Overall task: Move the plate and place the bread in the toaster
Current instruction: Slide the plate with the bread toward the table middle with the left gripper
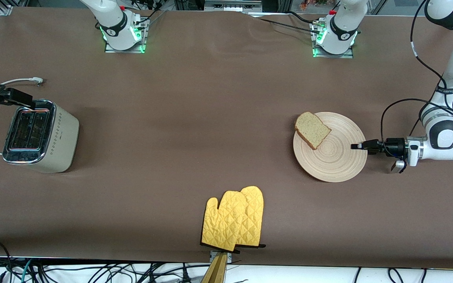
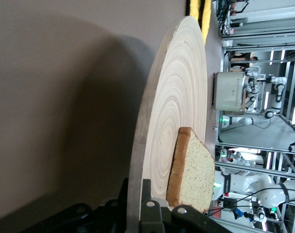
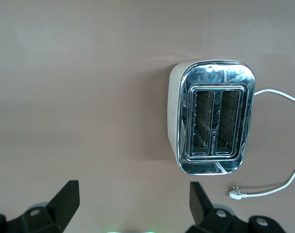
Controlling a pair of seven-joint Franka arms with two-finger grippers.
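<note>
wooden and pale, the plate (image 1: 338, 157) is held just above the table toward the left arm's end, with the bread (image 1: 312, 130) on it near the rim. the left gripper (image 1: 355, 146) reaches in low and sideways, and its fingers (image 2: 152, 213) pinch the plate's edge, so moving the plate looks like the step in hand. next it likely needs a slow, level carry so the bread stays on. the right gripper (image 3: 132, 201) hangs wide open over the table just beside the toaster (image 1: 39, 136), waiting.
</note>
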